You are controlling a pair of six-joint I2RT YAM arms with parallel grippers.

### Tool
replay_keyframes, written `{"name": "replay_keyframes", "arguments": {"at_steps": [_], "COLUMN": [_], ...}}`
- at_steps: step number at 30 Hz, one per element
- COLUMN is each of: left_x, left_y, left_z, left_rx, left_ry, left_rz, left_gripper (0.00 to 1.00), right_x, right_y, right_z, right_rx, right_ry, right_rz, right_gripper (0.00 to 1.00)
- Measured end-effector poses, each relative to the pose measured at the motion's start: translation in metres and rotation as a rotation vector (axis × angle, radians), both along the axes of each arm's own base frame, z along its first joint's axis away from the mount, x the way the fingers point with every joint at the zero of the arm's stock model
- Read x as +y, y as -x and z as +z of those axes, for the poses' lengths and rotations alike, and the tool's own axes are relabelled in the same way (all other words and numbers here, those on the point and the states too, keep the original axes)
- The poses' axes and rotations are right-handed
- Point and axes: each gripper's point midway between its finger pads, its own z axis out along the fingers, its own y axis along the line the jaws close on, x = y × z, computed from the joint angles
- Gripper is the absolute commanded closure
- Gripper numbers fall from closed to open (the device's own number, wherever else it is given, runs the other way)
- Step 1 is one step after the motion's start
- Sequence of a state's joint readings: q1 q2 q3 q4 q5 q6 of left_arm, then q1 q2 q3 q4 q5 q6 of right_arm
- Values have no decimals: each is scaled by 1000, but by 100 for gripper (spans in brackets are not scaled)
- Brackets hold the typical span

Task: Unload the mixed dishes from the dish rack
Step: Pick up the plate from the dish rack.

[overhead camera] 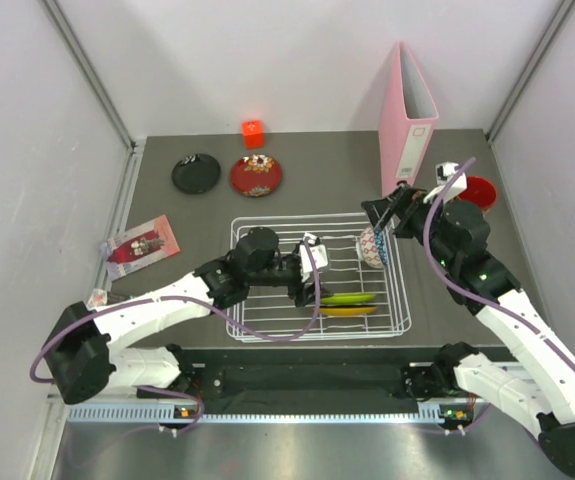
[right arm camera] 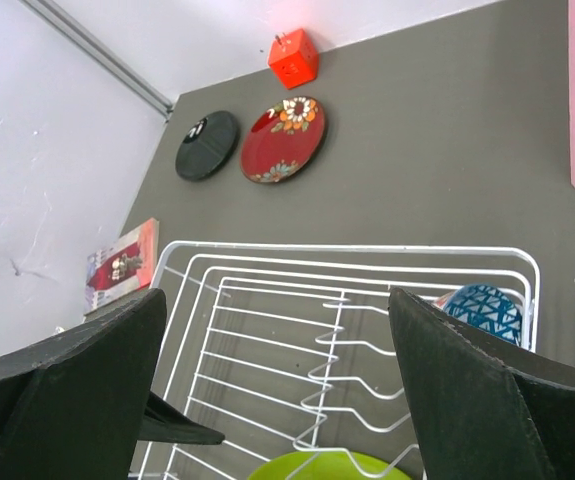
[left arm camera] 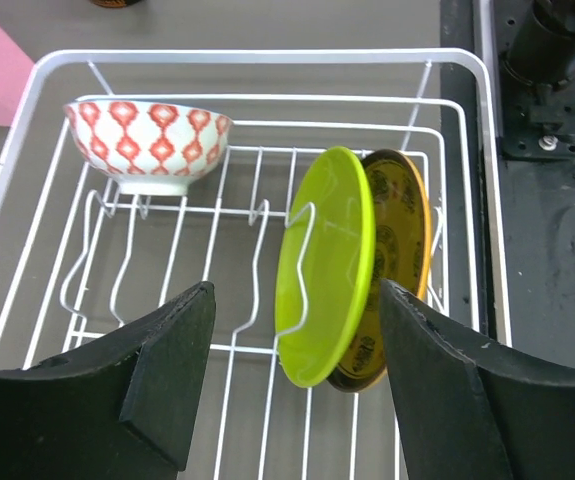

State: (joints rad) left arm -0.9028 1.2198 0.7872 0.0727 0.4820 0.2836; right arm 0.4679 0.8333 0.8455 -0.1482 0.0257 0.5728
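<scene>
The white wire dish rack stands mid-table. In it a lime green plate and a gold patterned plate stand on edge, leaning together. A bowl, blue-white inside and red-white outside, sits in the rack's far right corner. My left gripper is open over the rack and points at the lime plate, clear of it; the gold plate is in front of it. My right gripper is open and empty above the bowl. A black plate and a dark red patterned plate lie on the table behind the rack. A red cup stands far right.
An orange-red cube sits at the back. A pink binder stands upright behind the rack's right end. A picture card lies left of the rack. Grey walls close in both sides.
</scene>
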Motion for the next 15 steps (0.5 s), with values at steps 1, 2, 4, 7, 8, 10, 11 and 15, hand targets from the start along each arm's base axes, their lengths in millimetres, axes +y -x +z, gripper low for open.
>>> {"name": "replay_keyframes", "arguments": {"at_steps": [1,2,4,7,8,10,11,15], "left_x": [0,0,0,0,0,-1,-2,-4], "left_y": [2,3,5,9,9,10,10,12], "left_z": [-2,-3,-4,-9,-11,-16,-20,-31], "left_rx": [6,9,13,19,20,27,34,54], "left_ry": [-7,-10,-14,-24,-28,-39,-48,-74], "left_rz": [-3,-7,-13,-19,-22,-25,-27,-34], "left_gripper": [30,30,30,32,33,33,34,35], "right_x": [0,0,1,1,1,1,1,2], "right_y": [0,0,0,1,1,0,0,-1], "right_z": [-2,-3,-5,-5,-5,-7,-7,-9], "right_rx": [5,7,12,13,14,15,17,23], "right_ry": [-1,-1,-1,-2,-2,-1,0,2], "right_rz": [0,1,1,4,4,5,5,8], "right_gripper": [9,9,9,9,9,9,9,9]}}
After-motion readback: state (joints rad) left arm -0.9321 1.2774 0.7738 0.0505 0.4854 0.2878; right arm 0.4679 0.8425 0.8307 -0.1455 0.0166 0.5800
